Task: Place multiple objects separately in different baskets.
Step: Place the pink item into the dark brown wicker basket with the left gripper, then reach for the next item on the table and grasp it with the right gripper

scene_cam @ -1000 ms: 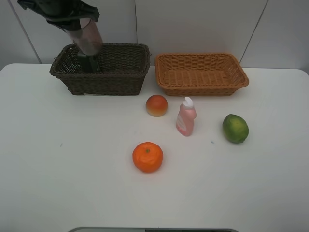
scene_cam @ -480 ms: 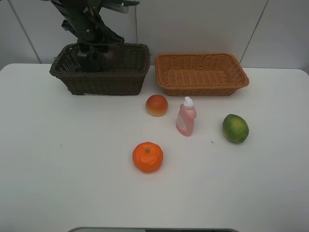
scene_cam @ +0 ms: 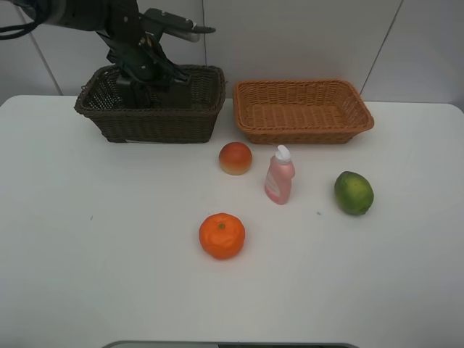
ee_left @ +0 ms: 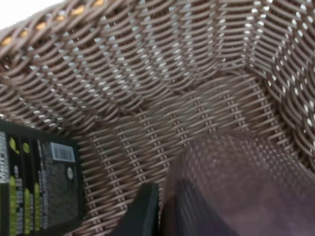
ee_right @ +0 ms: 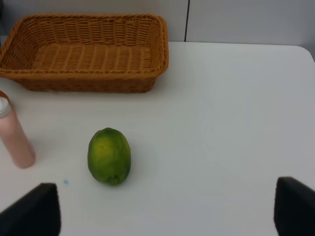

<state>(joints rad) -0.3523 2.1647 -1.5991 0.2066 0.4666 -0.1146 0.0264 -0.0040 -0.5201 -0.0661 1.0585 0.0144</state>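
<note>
Down inside the deep dark-brown wicker basket (scene_cam: 167, 123) at the worktop's far-left corner, my left pincer (scene_cam: 148, 72) has lowered the translucent purple-brown cup (ee_left: 236, 187) from above the rim, near the dark green-black bottle (ee_left: 34, 182). It stays pinched tight on the cup's wall, so I judge release comes next. My right pincer (ee_right: 162, 214) gapes wide, empty.

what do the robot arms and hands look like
The left arm is glossy black and chunky, with a black cable looping off it and a flat black plate jutting out near the wrist. The right arm is out of view; its hand shows only two blocky black fingertips.
</note>
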